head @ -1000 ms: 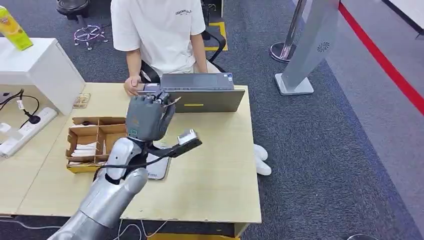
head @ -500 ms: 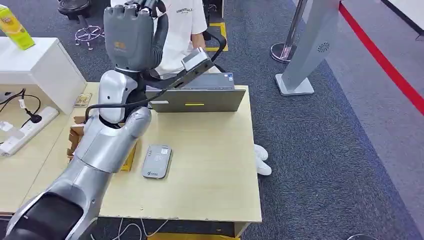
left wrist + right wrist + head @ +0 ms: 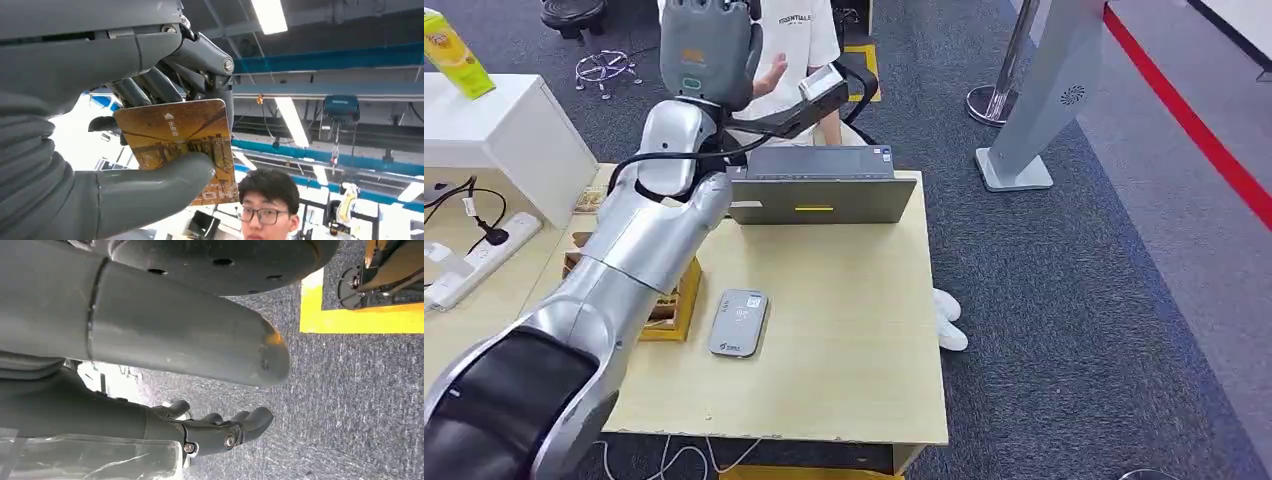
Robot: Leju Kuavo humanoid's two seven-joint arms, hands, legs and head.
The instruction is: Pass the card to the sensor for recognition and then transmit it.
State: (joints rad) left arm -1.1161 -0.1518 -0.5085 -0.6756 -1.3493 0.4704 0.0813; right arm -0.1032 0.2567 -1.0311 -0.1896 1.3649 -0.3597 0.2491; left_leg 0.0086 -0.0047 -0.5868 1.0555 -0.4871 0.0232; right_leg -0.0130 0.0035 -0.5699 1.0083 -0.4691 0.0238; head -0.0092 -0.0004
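Left hand [image 3: 709,50] is raised high above the desk's [image 3: 844,340] far edge, in front of a seated person [image 3: 799,45]. Its thumb and fingers [image 3: 145,90] pinch a brown card [image 3: 185,145]. The grey card sensor [image 3: 738,322] lies flat on the desk, well below. Right hand [image 3: 220,432] hangs over carpet, fingers open; it is empty.

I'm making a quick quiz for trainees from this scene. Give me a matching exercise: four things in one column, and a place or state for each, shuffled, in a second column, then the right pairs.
Things:
1. card
2. card reader
3. laptop
4. cardboard organizer

Places or states:
A. at the table's far edge, before the person
B. lying flat on the table, grey
C. held up in the left robot hand
D. partly hidden behind the left arm

Pairs: 1-C, 2-B, 3-A, 4-D
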